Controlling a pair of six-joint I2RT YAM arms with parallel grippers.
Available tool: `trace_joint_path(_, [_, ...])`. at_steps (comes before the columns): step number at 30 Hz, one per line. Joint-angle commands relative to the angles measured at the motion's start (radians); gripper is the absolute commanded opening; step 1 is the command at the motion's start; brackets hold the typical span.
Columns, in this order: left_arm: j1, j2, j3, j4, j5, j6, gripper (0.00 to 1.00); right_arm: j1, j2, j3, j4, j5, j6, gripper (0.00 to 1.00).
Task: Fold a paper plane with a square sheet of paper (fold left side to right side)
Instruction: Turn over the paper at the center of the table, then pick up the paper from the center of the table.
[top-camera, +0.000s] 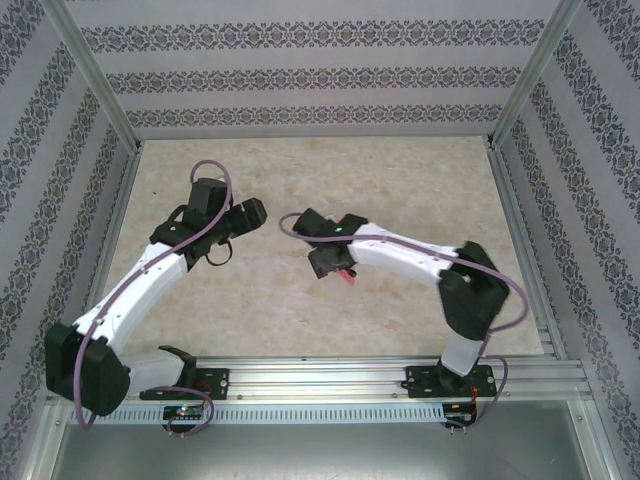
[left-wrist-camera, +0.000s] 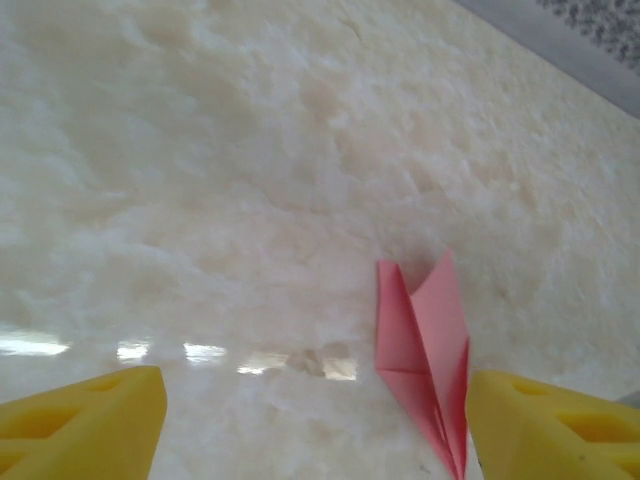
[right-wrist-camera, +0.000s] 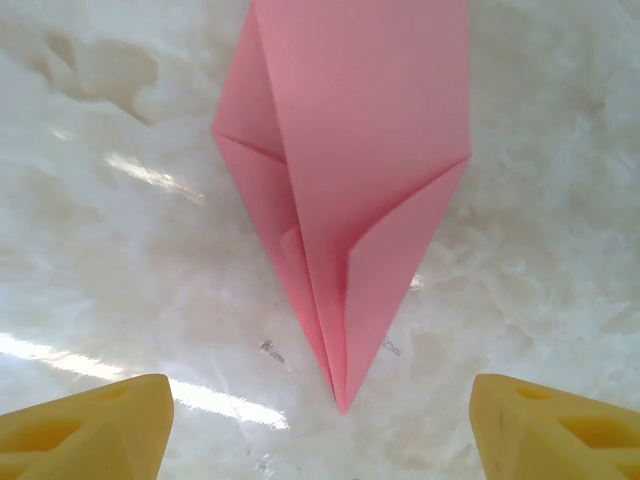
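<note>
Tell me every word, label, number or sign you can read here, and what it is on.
None: no readable text in any of the views.
The paper plane: plain pink, nothing printed on it.
The patterned walls: ornamental bands, not letters.
The tabletop: marbled surface, no markings.
The small boards at the arm bases: any markings are too small to read.

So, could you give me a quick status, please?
Left gripper open. Right gripper open over plane's tip. Plane folded, lying on table. Nothing in the way.
</note>
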Motion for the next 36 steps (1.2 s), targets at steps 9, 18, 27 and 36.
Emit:
trace_joint_path(9, [-0.114, 0.382, 0.013, 0.415, 0.420, -0.136, 0.71, -0.326, -0.398, -0.351, 0.392, -0.403, 0.077, 0.79])
trace_joint_path(18, [-0.164, 0.612, 0.133, 0.474, 0.445, -0.167, 0.64, -0.529, -0.555, -0.591, 0.610, -0.652, 0.136, 0.84])
trace_joint_path(27, [-0.169, 0.750, 0.160, 0.647, 0.513, -0.215, 0.41, -0.576, -0.554, -0.665, 0.708, -0.753, 0.166, 0.76])
trace_joint_path(36, [-0.160, 0.749, 0.098, 0.758, 0.579, -0.158, 0.04, -0.623, -0.474, -0.731, 0.951, -0.839, 0.216, 0.82])
